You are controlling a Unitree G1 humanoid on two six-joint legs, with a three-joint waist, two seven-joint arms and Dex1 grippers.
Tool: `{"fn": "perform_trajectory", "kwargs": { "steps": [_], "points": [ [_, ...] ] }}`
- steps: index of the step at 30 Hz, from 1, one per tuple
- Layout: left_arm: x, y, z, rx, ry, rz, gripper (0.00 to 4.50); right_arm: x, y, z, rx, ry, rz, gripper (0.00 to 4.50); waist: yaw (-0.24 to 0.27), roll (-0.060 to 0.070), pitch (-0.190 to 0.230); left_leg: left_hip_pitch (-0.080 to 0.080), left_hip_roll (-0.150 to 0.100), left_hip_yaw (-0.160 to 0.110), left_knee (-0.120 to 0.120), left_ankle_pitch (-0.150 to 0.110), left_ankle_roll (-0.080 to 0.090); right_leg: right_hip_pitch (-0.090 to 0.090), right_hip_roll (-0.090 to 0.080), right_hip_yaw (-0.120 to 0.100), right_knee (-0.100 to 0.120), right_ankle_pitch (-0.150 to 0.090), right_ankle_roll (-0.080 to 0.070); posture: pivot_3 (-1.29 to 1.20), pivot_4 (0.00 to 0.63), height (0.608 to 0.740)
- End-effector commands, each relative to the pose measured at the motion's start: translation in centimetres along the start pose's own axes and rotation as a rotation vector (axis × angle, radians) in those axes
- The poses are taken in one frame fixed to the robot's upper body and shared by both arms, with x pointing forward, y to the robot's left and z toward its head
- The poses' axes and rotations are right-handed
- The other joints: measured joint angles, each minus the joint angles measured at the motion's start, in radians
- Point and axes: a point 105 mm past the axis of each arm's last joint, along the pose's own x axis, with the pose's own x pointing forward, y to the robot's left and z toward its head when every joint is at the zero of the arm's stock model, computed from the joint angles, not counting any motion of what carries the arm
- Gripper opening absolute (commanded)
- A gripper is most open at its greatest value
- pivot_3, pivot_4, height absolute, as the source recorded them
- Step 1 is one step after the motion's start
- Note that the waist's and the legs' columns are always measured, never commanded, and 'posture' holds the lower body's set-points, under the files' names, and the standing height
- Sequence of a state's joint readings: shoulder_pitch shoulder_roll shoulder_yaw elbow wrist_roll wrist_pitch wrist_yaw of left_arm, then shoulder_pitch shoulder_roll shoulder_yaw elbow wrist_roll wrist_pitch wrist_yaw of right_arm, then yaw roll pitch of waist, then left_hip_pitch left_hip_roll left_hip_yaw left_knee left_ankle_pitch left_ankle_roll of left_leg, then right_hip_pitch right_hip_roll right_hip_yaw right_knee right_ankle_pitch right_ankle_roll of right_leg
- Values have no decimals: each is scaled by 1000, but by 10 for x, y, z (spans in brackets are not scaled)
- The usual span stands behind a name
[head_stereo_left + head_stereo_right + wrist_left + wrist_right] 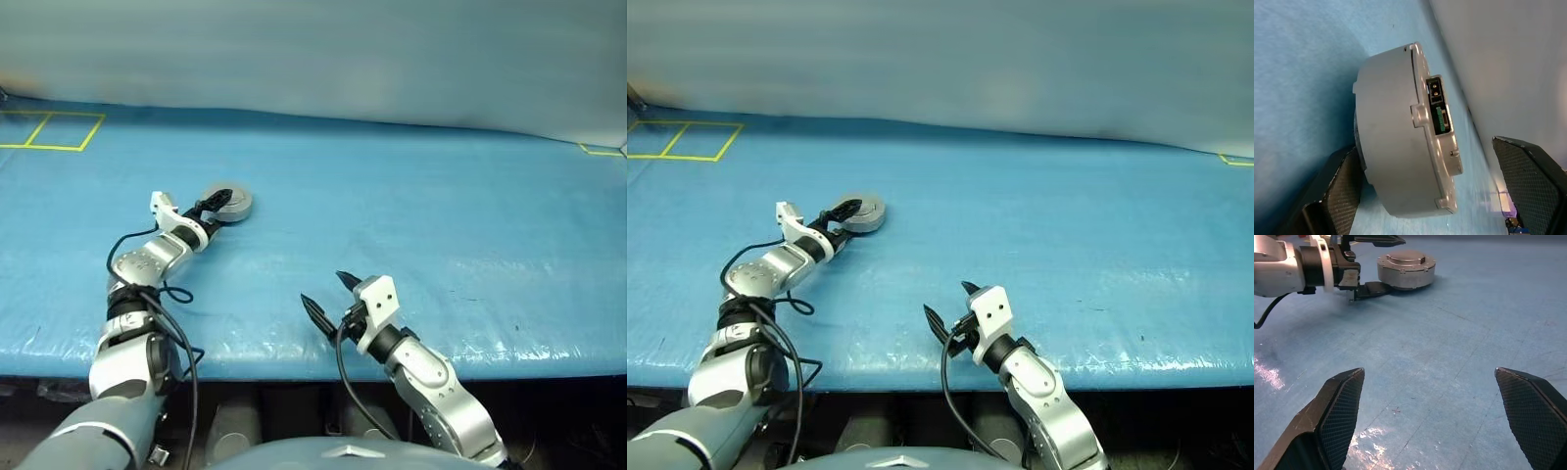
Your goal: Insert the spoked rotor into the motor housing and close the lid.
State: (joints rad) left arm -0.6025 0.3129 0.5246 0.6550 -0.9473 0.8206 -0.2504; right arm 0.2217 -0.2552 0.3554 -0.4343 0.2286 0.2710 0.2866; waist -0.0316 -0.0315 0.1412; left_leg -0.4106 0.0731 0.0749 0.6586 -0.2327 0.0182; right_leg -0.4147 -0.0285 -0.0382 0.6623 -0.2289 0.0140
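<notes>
Since lid shut, rotor hidden.

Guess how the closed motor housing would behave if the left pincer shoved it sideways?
The motor housing looks like solid metal, so probably stiff and heavy for its size. It sits flat and squat on the blue table cover, so it would likely slide, not tip or roll. Smooth walls may slip.

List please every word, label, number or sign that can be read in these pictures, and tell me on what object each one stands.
None: no word, number or brand can be read.
Motor housing: bare grey metal with the lid shut on it; a black connector and a green part sit on its rim, without print.
Blue table cover: yellow tape lines form boxes, not letters.
Left tool and right tool: no markings.
</notes>
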Motion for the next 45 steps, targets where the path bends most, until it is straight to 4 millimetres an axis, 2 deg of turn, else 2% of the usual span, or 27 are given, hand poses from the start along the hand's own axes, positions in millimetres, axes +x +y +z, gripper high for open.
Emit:
{"fn": "perform_trajectory", "kwargs": {
  "steps": [1,5,7,13,17,19,23,26,32,39,45],
  "points": [
    [-26,19,-10,-10,50,80,4457,0,2,7,0,-28,13,4500,-1,0,0,0,1,0,0,0,0,0,-1,0,0,0,0,0,150,740],
    [-57,22,-19,27,69,78,4457,0,4,5,-6,-24,28,4500,4,1,-1,1,1,0,0,0,-1,1,-2,1,0,-2,-3,0,150,740],
    [-72,20,-23,119,71,71,4457,0,4,4,29,-24,24,4500,6,1,-1,1,1,0,0,0,-1,1,-3,2,0,-3,-5,0,150,740],
    [-110,16,-42,493,46,52,4457,-3,-6,5,54,-60,-41,4500,12,3,-2,1,1,2,-3,-1,-2,0,-8,0,0,-6,-10,0,150,740],
    [-121,9,-55,758,-13,35,4457,-6,-16,5,81,-90,-96,4500,18,3,-2,0,1,3,-3,-4,-7,-7,-10,0,0,-6,-10,0,150,740],
    [-126,1,-54,885,-115,6,4457,-7,-17,4,101,-95,-96,4500,21,4,-2,-2,0,3,-3,-4,-7,-10,-11,0,0,-5,-11,0,150,740],
    [-128,-1,-58,1066,-200,8,4457,-7,-17,2,90,-94,-86,4500,26,4,-1,-6,0,3,-3,-3,-5,-13,-11,-1,-1,-5,-11,0,150,740],
    [-127,5,-59,1164,-225,20,4457,-6,-18,0,55,-78,-83,4500,26,4,-1,-6,0,3,-3,-2,-3,-13,-11,-1,-1,-5,-10,0,150,740],
    [-126,9,-64,1210,-213,-2,4457,-6,-24,1,29,-80,-104,4500,22,4,-1,-6,0,4,-3,-1,-2,-14,-10,-2,-1,-6,-10,0,150,740],
    [-119,3,-65,1227,-214,-31,4457,-5,-40,7,6,-96,-148,4500,23,4,-1,-6,0,4,-3,-1,-1,-13,-10,-3,-1,-6,-10,0,150,740],
    [-119,0,-64,1242,-217,-32,4457,-4,-43,5,-19,-86,-165,4500,22,4,-1,-7,0,5,-3,-1,-1,-11,-8,-3,-1,-5,-10,0,150,740]
  ]
}}
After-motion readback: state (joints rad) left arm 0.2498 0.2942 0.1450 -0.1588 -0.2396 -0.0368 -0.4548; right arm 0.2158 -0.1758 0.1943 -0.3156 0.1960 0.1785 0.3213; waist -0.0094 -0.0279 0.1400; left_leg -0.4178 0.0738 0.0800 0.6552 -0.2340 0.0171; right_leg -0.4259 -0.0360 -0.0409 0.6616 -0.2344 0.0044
